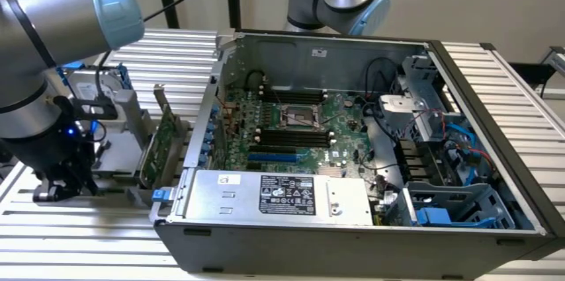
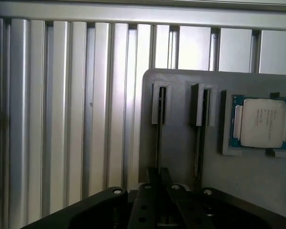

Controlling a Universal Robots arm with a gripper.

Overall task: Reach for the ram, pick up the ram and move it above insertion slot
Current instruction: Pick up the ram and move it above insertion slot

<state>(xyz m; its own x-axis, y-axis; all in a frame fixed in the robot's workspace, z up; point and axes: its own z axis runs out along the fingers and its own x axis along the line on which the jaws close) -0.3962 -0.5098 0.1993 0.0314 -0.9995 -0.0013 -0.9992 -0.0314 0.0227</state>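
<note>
- Exterior view's lower left: gripper point(image 1: 62, 188) sits low over the slatted table point(image 1: 79, 241), at the near end of the grey holder point(image 1: 119, 132).
- Wrist view: gripper point(image 2: 158, 183) is closed on the ram. The ram is seen edge-on and lies in one slot of the holder, with a second slot just beside it.
- Processor chip point(image 2: 262, 123) rests in a recess of the same holder.
- Exterior view, further right: expansion card point(image 1: 159, 152) stands upright, then the open computer case point(image 1: 353, 244).
</note>
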